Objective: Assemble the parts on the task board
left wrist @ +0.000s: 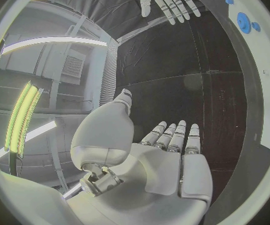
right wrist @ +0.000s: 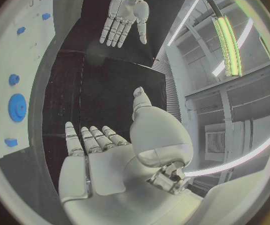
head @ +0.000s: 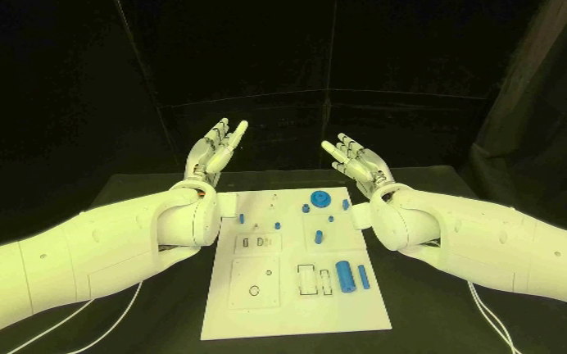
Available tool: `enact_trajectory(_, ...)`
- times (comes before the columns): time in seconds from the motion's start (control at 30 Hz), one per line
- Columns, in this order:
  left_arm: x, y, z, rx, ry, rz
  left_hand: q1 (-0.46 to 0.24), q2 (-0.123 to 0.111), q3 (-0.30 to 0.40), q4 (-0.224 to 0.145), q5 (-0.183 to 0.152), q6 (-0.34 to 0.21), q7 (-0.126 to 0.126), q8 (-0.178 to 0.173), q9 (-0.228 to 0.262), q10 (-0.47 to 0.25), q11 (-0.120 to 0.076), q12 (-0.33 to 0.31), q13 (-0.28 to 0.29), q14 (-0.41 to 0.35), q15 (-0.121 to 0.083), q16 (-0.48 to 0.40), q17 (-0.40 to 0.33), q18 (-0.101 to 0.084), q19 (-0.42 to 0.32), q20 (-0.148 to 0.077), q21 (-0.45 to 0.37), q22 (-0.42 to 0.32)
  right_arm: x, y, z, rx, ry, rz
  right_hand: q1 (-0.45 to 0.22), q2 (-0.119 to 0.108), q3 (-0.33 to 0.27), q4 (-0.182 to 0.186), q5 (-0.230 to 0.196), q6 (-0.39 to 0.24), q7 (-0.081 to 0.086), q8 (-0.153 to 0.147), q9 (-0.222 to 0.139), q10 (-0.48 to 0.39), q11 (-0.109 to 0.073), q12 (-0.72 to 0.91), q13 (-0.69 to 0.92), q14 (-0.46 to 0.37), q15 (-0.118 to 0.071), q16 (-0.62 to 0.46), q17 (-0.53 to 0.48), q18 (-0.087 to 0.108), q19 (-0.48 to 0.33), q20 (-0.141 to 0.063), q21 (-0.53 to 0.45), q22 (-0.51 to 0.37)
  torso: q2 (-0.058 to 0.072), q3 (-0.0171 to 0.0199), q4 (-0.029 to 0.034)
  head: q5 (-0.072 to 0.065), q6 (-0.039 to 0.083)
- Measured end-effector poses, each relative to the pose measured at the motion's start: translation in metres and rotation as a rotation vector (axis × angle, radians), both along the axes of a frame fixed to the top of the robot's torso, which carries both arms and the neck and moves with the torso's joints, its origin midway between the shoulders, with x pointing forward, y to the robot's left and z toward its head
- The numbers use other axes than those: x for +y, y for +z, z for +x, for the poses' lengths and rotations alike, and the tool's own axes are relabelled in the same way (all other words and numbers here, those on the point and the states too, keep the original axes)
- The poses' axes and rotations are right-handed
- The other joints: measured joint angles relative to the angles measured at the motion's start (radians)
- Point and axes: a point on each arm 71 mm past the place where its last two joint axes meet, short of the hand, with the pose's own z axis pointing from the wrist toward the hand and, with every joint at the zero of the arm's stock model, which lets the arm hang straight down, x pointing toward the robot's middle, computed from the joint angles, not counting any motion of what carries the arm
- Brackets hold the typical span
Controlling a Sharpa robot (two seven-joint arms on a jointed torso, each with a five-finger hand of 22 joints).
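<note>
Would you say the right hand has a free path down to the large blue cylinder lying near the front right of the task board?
Probably yes. The right hand is raised, open and empty beyond the task board. The large blue cylinder lies uncovered beside the right forearm, with only a thinner blue rod close by.

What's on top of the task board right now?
Small blue parts lie on the task board: a round disc, a cylinder and smaller pieces. The left forearm covers its far left corner.

black table (head: 142, 190) bears the white task board (head: 296, 313)
</note>
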Motion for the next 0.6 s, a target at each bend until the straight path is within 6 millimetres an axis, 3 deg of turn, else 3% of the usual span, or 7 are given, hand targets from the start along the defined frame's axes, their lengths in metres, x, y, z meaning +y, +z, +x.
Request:
enact_trajectory(0.07, 0.0, 0.0, 0.0, -0.004, -0.004, -0.009, 0.009, 0.002, -0.001, 0.001, 0.0, 0.0, 0.0, 0.0, 0.0, 0.001, 0.001, 0.0, 0.0, 0.002, 0.002, 0.0, 0.0, 0.0, 0.001, 0.001, 0.0, 0.0, 0.003, -0.001, 0.002, 0.004, 0.048, -0.006, 0.027, 0.003, -0.008, 0.002, 0.006, 0.005, -0.001, 0.0, 0.001, 0.004, 0.013, 0.0, 0.001, 0.006, 0.011, 0.003, 0.001, 0.013, 0.005, 0.005, 0.0, 0.002, 0.0, 0.0, 0.0, 0.0, 0.0)
enact_trajectory(0.2, 0.0, 0.001, 0.0, -0.008, -0.008, -0.019, 0.009, 0.002, -0.001, 0.001, 0.0, 0.0, 0.0, 0.0, 0.0, -0.002, 0.005, 0.0, 0.001, 0.002, 0.002, 0.0, 0.0, 0.0, 0.001, 0.001, 0.0, 0.001, 0.006, -0.002, 0.003, 0.012, 0.113, -0.017, 0.037, 0.005, -0.011, -0.001, 0.006, 0.013, 0.0, 0.0, 0.002, 0.007, 0.017, 0.004, 0.002, 0.006, 0.01, 0.003, 0.001, 0.013, 0.005, 0.005, 0.004, 0.003, 0.0, -0.0001, 0.0001, 0.0, 0.0)
enact_trajectory(0.3, -0.001, 0.001, 0.0, -0.01, -0.011, -0.025, 0.009, 0.002, -0.001, 0.001, 0.0, 0.0, 0.0, 0.0, 0.0, -0.002, 0.005, 0.0, 0.001, 0.002, 0.002, 0.0, 0.0, 0.0, 0.001, 0.001, 0.0, 0.001, 0.008, -0.003, 0.004, 0.019, 0.156, -0.025, 0.064, 0.012, -0.011, -0.014, 0.006, 0.03, 0.0, 0.006, 0.004, 0.026, 0.03, 0.004, 0.005, 0.02, 0.025, 0.005, 0.004, 0.028, 0.008, 0.008, 0.012, 0.006, 0.0, -0.0001, 0.0001, 0.0, 0.0)
enact_trajectory(0.37, 0.005, 0.0, 0.002, -0.014, -0.005, -0.024, 0.013, 0.006, -0.001, 0.001, 0.0, 0.0, 0.0, 0.0, 0.0, 0.001, 0.009, 0.0, 0.001, 0.005, 0.005, 0.0, 0.0, 0.0, 0.001, 0.001, 0.0, 0.001, 0.004, -0.003, 0.004, 0.014, 0.167, -0.04, 0.082, 0.019, -0.008, -0.024, 0.006, 0.052, 0.001, 0.01, 0.008, 0.051, 0.043, 0.012, 0.008, 0.041, 0.04, 0.01, 0.007, 0.029, 0.016, 0.016, 0.018, 0.009, 0.0, -0.0001, 0.0001, 0.002, -0.007)
enact_trajectory(0.4, 0.009, 0.0, 0.003, -0.014, 0.002, -0.022, 0.015, 0.008, -0.001, 0.001, 0.0, 0.0, 0.0, 0.0, 0.0, 0.001, 0.009, 0.0, 0.001, 0.007, 0.007, 0.0, 0.001, 0.0, 0.001, 0.001, 0.0, 0.001, -0.001, -0.003, 0.005, 0.009, 0.162, -0.052, 0.111, 0.019, -0.006, -0.038, 0.006, 0.088, 0.003, 0.019, 0.013, 0.091, 0.062, 0.02, 0.013, 0.084, 0.053, 0.019, 0.012, 0.044, 0.038, 0.02, 0.032, 0.016, 0.0, -0.0001, 0.0001, 0.003, -0.008)
enact_trajectory(0.43, 0.013, 0.0, 0.003, -0.015, 0.008, -0.021, 0.018, 0.011, -0.001, 0.001, 0.0, 0.0, 0.0, 0.0, 0.0, 0.003, 0.015, 0.0, 0.001, 0.014, 0.014, 0.003, 0.003, 0.0, 0.002, 0.007, 0.0, 0.001, -0.006, -0.004, 0.006, 0.004, 0.154, -0.065, 0.13, 0.02, -0.004, -0.049, 0.006, 0.115, 0.005, 0.026, 0.017, 0.12, 0.069, 0.026, 0.016, 0.115, 0.06, 0.024, 0.015, 0.044, 0.061, 0.02, 0.044, 0.022, 0.0, -0.0001, 0.0001, 0.004, -0.01)
enact_trajectory(0.6, 0.018, 0.0, 0.001, -0.013, 0.004, -0.028, 0.045, 0.029, -0.01, -0.008, 0.0, 0.019, 0.0, 0.004, 0.003, 0.021, 0.039, 0.005, 0.005, 0.082, 0.034, 0.028, 0.017, 0.0, 0.023, 0.033, 0.013, 0.008, -0.014, -0.003, 0.009, -0.041, 0.142, -0.118, 0.219, 0.026, 0.009, -0.106, -0.025, 0.285, 0.017, 0.062, 0.038, 0.329, 0.088, 0.063, 0.035, 0.333, 0.07, 0.066, 0.034, 0.044, 0.21, 0.02, 0.121, 0.058, 0.0, -0.0006, 0.0001, 0.009, -0.012)
